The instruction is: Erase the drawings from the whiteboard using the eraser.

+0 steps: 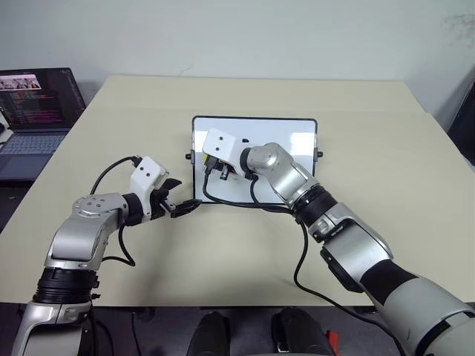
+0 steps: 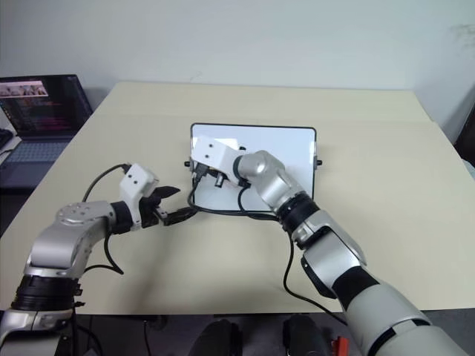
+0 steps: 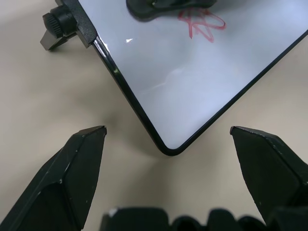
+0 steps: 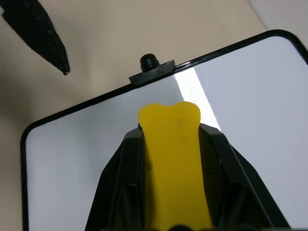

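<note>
Eraser (image 4: pixel 171 159), a small, light, seemingly stiff yellow block clamped lengthwise in the closed right end effector (image 1: pixel 217 167) over the glossy whiteboard (image 1: pixel 297 133), near its red drawings (image 3: pixel 202 24); left end effector (image 1: pixel 180 200) open at the board's corner.

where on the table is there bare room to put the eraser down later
Free: the tabletop right of the whiteboard, and the strip behind it. Crowded: the board's left end, where the right tool holds the eraser and the open left tool flanks the near corner.
</note>
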You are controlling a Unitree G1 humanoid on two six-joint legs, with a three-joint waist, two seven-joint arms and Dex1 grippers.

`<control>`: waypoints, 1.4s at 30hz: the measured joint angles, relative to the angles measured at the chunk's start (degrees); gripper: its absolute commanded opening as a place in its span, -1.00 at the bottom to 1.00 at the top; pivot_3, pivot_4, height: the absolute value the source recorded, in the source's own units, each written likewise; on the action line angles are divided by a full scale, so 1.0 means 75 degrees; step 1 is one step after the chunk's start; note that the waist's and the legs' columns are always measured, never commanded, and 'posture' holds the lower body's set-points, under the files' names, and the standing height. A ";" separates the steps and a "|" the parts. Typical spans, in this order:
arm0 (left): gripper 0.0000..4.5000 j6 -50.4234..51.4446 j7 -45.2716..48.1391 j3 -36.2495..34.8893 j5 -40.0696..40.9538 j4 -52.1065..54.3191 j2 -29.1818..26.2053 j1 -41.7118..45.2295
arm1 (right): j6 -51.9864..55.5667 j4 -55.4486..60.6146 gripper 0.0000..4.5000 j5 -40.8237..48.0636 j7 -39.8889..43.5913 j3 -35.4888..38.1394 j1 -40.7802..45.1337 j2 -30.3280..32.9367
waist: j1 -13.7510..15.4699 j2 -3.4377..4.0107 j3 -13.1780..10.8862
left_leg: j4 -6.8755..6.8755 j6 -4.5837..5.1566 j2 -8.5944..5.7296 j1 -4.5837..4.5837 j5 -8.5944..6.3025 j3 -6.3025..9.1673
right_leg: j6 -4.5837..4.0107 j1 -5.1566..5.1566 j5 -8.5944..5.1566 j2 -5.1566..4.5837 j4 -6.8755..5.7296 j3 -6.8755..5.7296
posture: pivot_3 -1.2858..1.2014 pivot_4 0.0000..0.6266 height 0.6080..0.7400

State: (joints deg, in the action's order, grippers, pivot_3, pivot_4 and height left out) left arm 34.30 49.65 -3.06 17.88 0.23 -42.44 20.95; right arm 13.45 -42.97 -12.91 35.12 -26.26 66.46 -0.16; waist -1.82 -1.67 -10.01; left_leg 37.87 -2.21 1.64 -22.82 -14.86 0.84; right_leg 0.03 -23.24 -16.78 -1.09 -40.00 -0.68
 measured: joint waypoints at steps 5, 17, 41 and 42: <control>1.00 -0.0003 0.0000 0.0023 0.0001 0.0000 0.0014 0.0000 | -0.0014 0.0146 -0.48 -0.0226 0.0489 -0.0293 -0.0214 0.0010 | 0.0000 0.0000 0.0000 | 0.0001 0.0000 -0.0001 0.0002 0.0000 0.0001 | 0.0000 0.0000 0.0000 0.0000 -0.0005 -0.0001 | 0.03 -0.52 1.00; 1.00 -0.0018 0.0143 0.0056 0.0005 0.0002 0.0095 -0.0001 | -0.0101 0.0075 -0.48 -0.0233 0.0289 0.0040 0.0001 0.0330 | 0.0035 0.0000 0.0000 | 0.0003 0.0000 -0.0005 0.0002 0.0001 0.0007 | -0.0002 0.0002 0.0001 -0.0003 -0.0009 -0.0006 | 0.03 -0.52 1.00; 1.00 -0.0141 0.0171 0.0207 0.0006 0.0017 0.0224 0.0059 | 0.0241 0.0546 -0.49 -0.0296 0.0608 -0.0055 -0.0304 0.0298 | 0.0002 0.0000 0.0000 | 0.0000 0.0003 -0.0002 0.0006 0.0002 0.0007 | -0.0007 0.0004 0.0004 0.0001 -0.0009 -0.0006 | 0.03 -0.52 1.00; 1.00 -0.0141 0.0171 0.0207 0.0007 0.0027 0.0225 0.0057 | 0.0247 0.0591 -0.49 -0.0316 0.0678 -0.0125 -0.0355 0.0290 | 0.0001 0.0000 0.0000 | 0.0000 0.0003 -0.0002 0.0005 0.0002 0.0007 | -0.0007 0.0004 0.0004 0.0001 -0.0008 -0.0005 | 0.03 -0.52 1.00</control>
State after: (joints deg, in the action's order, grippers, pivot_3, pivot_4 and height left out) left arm 33.25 50.93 -1.50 17.93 0.43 -40.76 21.38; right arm 15.31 -38.54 -15.28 40.21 -27.20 63.79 2.02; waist -1.81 -1.67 -10.01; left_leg 37.87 -2.19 1.63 -22.78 -14.84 0.89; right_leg -0.02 -23.21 -16.74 -1.08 -40.06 -0.72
